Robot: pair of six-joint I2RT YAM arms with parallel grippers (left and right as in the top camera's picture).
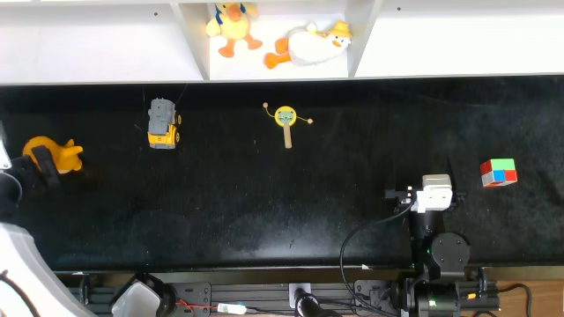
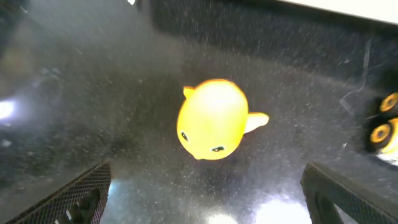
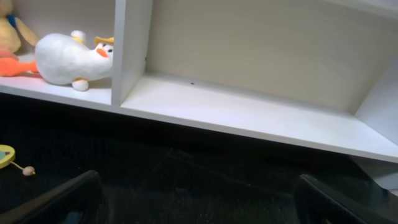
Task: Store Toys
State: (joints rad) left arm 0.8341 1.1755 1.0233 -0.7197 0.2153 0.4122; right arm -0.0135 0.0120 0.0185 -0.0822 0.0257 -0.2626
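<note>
Yellow and smooth, the whale-like toy [image 2: 214,119] sits at nine o'clock on the bench [image 1: 264,211], below the left pincer [image 2: 208,193], whose jaws stand wide. Probably light, hollow and slippery; best taken across its rounded flanks, mid-body.

Beyond the rattle [image 1: 285,118], the shelf's middle bay [image 1: 251,69] is crowded by a yellow plush duck [image 1: 233,26] and a white plush duck [image 1: 308,44]. The right-hand bay [image 3: 249,115] offers bare floor. Left of the rattle stands a toy truck [image 1: 162,123]. Right of it a colour cube [image 1: 498,173] sits well apart. Nearer than the rattle, bare desk [image 1: 264,211] stretches wide.
</note>
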